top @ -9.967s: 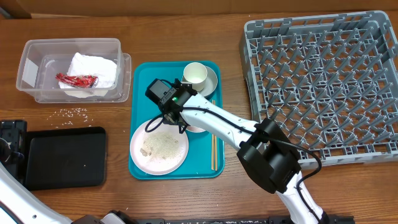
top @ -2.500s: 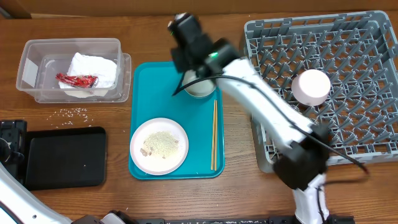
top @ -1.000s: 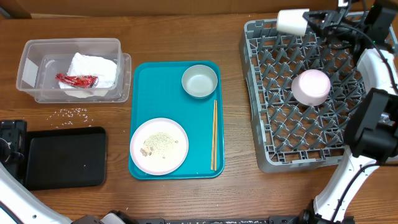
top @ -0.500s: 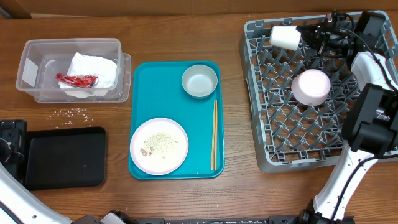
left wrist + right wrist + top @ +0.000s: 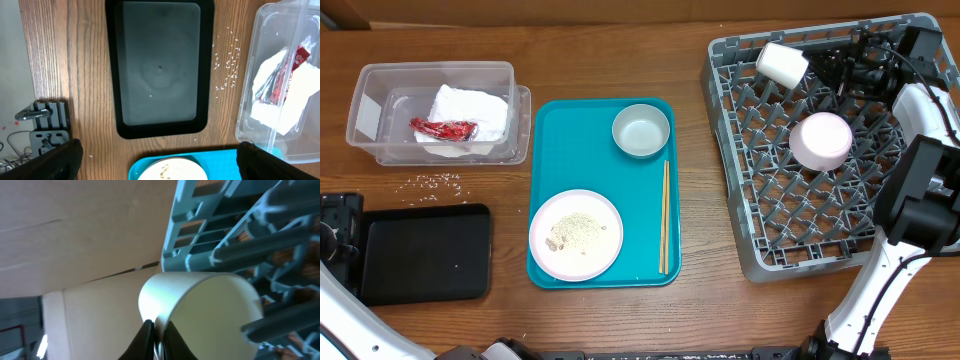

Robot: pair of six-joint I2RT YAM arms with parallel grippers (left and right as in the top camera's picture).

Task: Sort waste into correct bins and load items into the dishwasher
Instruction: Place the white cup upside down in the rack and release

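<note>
Starting at the near edge: the L gripper (image 5: 160,146) hangs over the black tray (image 5: 420,255) with its jaws at full spread, holding nothing (parked clear of the working side, by my reading). The black tray is bare. Loose rice grains (image 5: 438,181) lie on the table just beyond it, not yet binned.

On the teal tray (image 5: 570,140) the nearest item is the pink plate (image 5: 575,235) w/ food scraps (image 5: 578,231) on it. It is probably left late because the scraps need tipping out first. The chopsticks (image 5: 665,217) lie alongside, near the tray's right edge. Farther on, the grey-green bowl (image 5: 641,131) sits upright and appears empty.

At far left, the clear tub (image 5: 430,66) holds the napkin (image 5: 470,108) and the red wrapper (image 5: 443,128), so that waste is sorted.

In the dish rack (image 5: 760,250) the pink bowl (image 5: 821,140) sits inverted on the pegs approx. mid-rack, mouth down to drain. At the rack's far left corner the cream cup (image 5: 781,63) lies on its side. The R gripper (image 5: 157,340) has its fingers pinched narrow on the cup's wall, a hold that suits laying it sideways among the pegs. Judgement: cup placement is in hand and release is not yet complete.
</note>
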